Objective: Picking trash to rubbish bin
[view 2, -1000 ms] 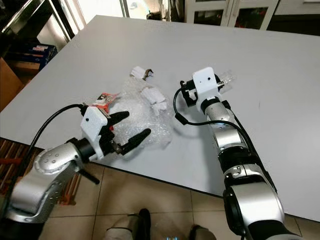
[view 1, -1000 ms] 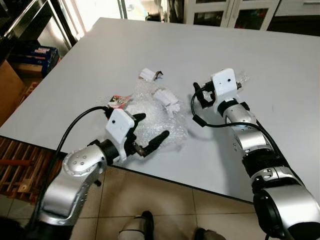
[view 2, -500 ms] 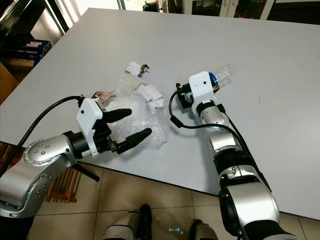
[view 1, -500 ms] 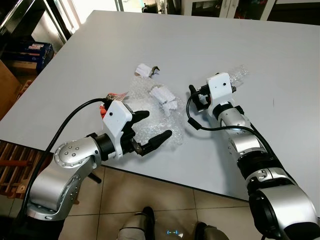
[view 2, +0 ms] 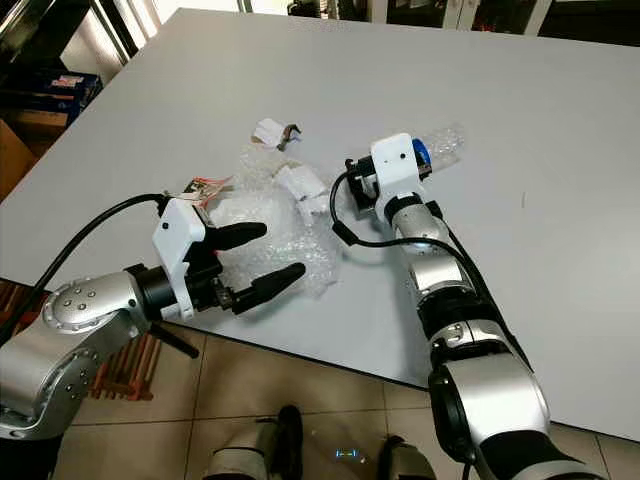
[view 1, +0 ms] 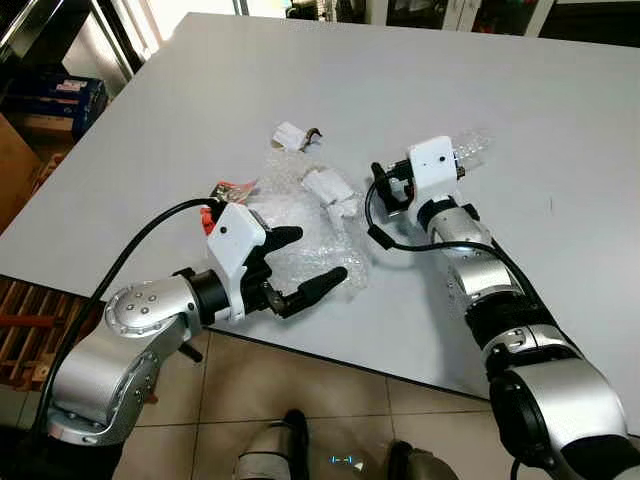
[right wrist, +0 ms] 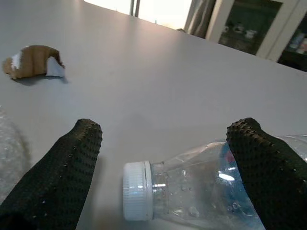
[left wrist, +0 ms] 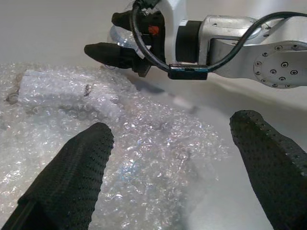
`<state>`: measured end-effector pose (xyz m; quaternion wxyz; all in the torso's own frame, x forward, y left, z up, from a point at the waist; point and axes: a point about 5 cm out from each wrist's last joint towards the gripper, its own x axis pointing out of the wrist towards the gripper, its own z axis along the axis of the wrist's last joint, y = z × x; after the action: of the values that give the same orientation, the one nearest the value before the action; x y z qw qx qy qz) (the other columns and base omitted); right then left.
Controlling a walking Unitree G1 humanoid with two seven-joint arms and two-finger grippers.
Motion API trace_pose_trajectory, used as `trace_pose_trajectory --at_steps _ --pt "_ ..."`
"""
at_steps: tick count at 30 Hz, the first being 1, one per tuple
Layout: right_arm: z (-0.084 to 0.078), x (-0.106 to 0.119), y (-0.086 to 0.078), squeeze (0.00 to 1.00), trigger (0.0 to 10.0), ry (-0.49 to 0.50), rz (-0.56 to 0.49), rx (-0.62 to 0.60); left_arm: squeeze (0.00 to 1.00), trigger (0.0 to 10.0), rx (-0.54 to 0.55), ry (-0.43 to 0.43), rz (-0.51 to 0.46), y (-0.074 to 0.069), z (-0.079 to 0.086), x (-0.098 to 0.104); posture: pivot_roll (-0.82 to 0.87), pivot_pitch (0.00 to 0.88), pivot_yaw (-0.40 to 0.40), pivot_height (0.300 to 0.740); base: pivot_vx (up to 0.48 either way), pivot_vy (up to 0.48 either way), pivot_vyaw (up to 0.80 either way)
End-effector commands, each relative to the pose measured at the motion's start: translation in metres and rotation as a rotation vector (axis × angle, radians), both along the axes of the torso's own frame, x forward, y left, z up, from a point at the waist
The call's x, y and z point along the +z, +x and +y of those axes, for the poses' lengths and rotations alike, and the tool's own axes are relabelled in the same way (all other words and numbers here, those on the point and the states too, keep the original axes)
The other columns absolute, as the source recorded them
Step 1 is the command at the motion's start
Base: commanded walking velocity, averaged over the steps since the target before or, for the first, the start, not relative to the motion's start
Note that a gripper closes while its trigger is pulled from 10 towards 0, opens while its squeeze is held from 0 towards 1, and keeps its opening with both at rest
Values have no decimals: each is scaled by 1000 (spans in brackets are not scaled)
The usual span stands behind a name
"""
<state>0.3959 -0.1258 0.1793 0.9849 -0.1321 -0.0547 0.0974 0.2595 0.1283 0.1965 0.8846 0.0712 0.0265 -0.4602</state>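
Since both grippers are spread wide w/ nothing held, take the light, slippery bottle [right wrist: 201, 187] lying between right gripper [right wrist: 163, 167] fingers at its stiffer neck; left gripper [left wrist: 168, 158] hovers over soft bubble wrap [view 1: 315, 235].

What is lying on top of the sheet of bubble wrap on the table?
A crumpled white paper piece rests on the bubble wrap toward its far edge. The left gripper hovers open over its near edge. Anything beneath the wrap is hidden.

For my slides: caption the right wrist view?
Open right gripper straddles a clear plastic bottle lying on the grey table.
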Motion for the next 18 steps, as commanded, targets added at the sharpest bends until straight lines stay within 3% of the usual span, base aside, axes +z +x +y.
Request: trace_pose_trajectory --at_steps 1,15,18 --pt "2 -2 -1 0 10000 12 21 -13 0 10000 -22 3 8 -4 -2 0 225 242 81 740 0 0 0" --pt "-11 -13 -34 0 10000 -32 52 -86 0 10000 -30 -9 8 0 -6 0 184 227 82 740 0 0 0" --pt "-13 -16 -56 0 10000 -49 82 -80 0 10000 -31 -12 8 1 -7 -1 180 226 80 740 0 0 0"
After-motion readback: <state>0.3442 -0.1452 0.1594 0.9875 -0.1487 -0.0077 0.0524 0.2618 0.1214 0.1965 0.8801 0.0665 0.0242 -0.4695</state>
